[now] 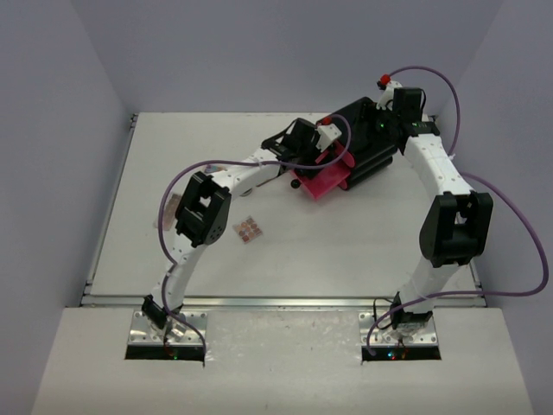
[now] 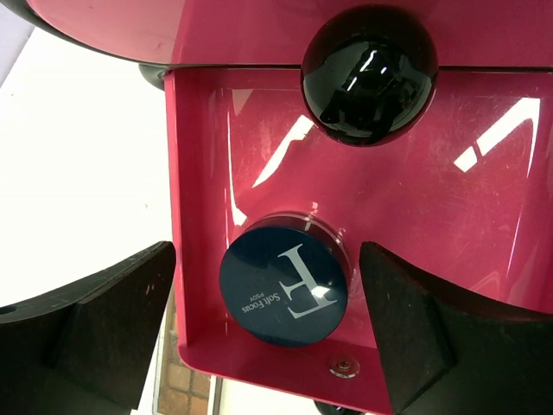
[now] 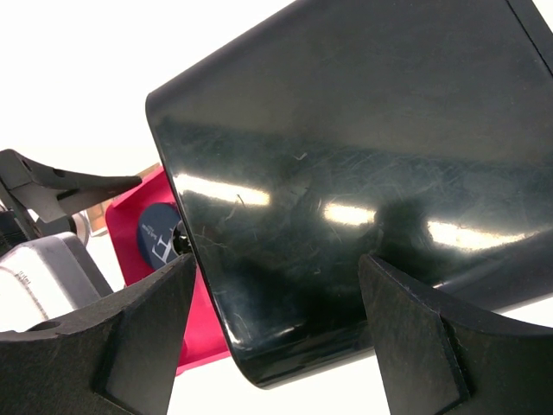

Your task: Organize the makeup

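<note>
We are seeing the left claw (image 2: 270, 285) hanging released over the open pink drawer (image 2: 484, 216). Its fingers (image 2: 95, 337) are standing wide on either side of the jar (image 2: 283, 290), touching neither side of it. The dark-blue jar is sitting lid-up inside the drawer, close to one side wall and the end lip, with a large "F" and "Soft Focus" showing on its lid. A round black knob (image 2: 369, 73) is showing on the pink front just beyond it. The right claw (image 3: 276, 259) is straddling a corner of the black box (image 3: 363, 130), jaws wide apart; we cannot tell whether they are pressing on it. From above, the box is standing at the back of the worktop (image 1: 346, 251), right of centre, its drawer pointing toward the centre. One palette (image 1: 249, 229) is lying by the left arm's elbow, well apart from the box. A second palette (image 1: 166, 212) is lying further left, partly hidden behind that arm.
</note>
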